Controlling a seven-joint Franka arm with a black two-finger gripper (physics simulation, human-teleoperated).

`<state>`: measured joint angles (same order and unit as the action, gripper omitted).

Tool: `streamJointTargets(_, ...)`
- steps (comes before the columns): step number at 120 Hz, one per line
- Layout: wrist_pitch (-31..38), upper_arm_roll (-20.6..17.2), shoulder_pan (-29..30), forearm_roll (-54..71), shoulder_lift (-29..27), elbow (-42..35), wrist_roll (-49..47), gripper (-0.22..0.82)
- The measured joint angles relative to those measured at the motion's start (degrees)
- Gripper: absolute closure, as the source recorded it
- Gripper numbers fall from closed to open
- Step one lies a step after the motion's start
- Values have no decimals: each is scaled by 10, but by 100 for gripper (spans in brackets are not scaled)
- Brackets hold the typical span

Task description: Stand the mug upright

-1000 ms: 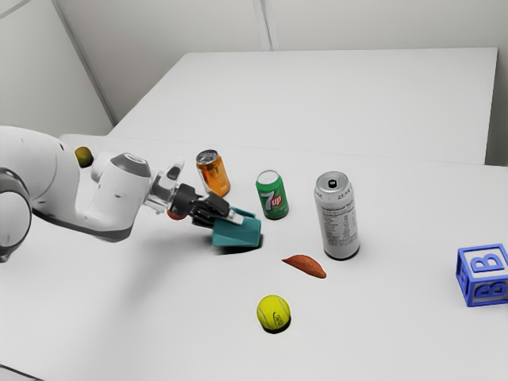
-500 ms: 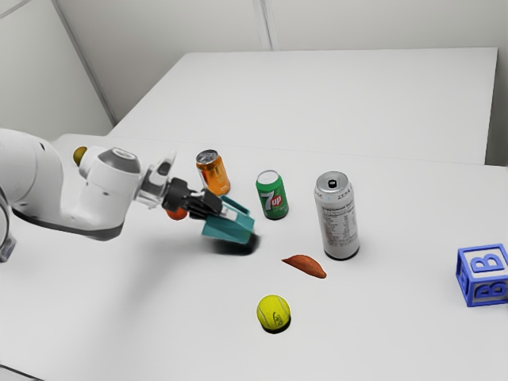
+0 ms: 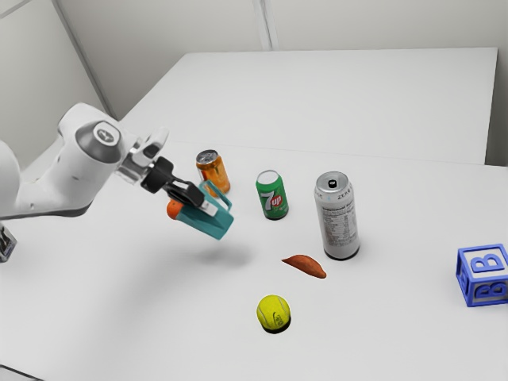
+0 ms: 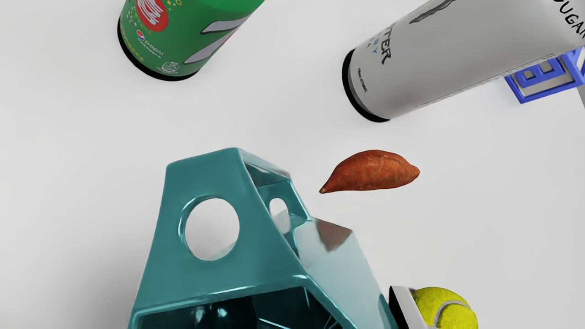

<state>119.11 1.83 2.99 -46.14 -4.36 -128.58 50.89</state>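
Toward eight o'clock from the exterior view's middle, the mug [image 3: 208, 225] hangs above the table [image 3: 143, 317], tilted, its mouth toward ten o'clock and its base toward four. It is glossy teal and flat-sided, with a dark inside and an angular handle [image 3: 223, 194] toward one o'clock; the wrist view shows a round hole and a pale, shiny side with a brownish patch. The claw [image 3: 208, 207] is closed on it near the mouth; I cannot tell how wide its gap is. Around the mug stand the orange can [image 3: 213, 175] at twelve, green can [image 3: 273, 196] past two, tall can [image 3: 338, 218] at three; the potato [image 3: 305, 266] lies at four, the ball [image 3: 274, 312] at five.
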Motion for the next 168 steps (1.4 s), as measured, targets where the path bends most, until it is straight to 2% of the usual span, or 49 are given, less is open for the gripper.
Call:
streamJointTargets(30, -16, -5, -10, 196, -33, 1, -110, 74)
streamJointTargets(68, -13, -16, -24, 373, -51, -12, -254, 74)
streamJointTargets(116, 77, -21, -36, 481, -79, -87, -404, 77)
streamJointTargets(144, 140, -22, -36, 521, -71, -109, -468, 78)
streamJointTargets(168, 164, -22, -36, 530, -50, -111, -508, 78)
